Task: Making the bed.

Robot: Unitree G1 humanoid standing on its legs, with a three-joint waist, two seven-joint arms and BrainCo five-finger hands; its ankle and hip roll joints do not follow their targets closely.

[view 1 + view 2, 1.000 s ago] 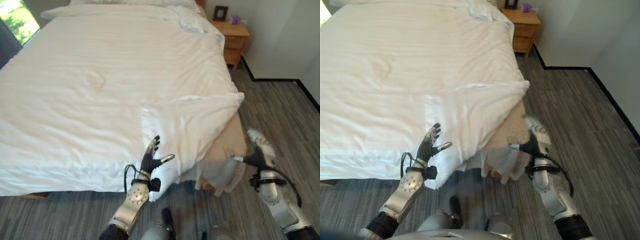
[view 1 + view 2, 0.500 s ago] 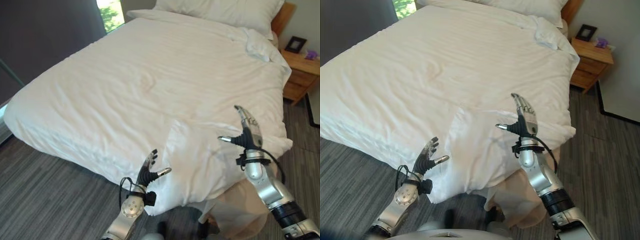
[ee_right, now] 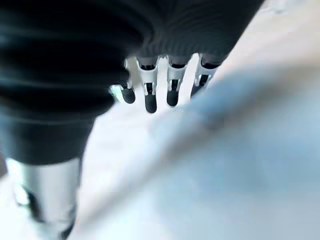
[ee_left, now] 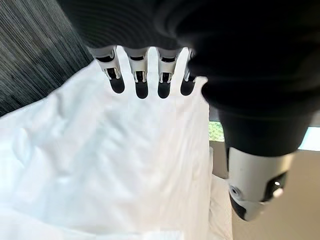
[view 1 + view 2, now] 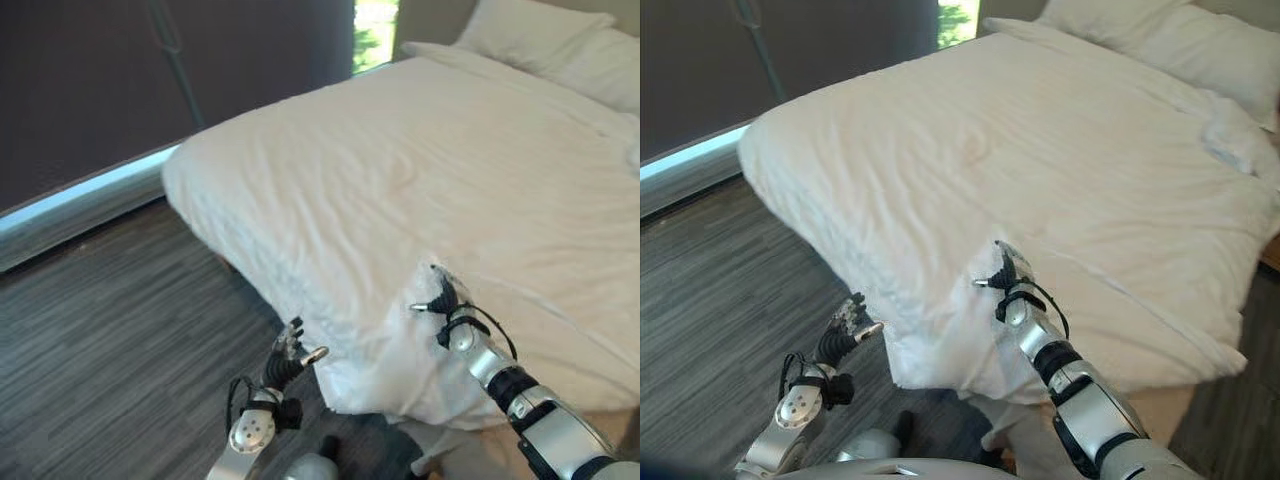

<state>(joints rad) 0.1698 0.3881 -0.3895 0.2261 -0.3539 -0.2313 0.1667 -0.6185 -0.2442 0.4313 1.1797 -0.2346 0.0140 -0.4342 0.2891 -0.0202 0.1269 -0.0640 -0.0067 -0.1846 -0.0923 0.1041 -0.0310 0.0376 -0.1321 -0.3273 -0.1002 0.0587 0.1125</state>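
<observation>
While both hands hover, count: one duvet, two pillows
Duvet: white, rumpled, corner folded back
Left hand: fingers spread, beside the bed's edge
Right hand: fingers straight, at the fold

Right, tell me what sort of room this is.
Most likely a bedroom, perhaps a hotel room: a big bed under a white duvet, pillows at its head, and a large window with a dark blind.

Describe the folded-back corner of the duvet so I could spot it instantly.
On the big white bed, look at the near foot corner. There the duvet flap lies doubled back, a paler square layer, with the right hand moving just above its edge.
</observation>
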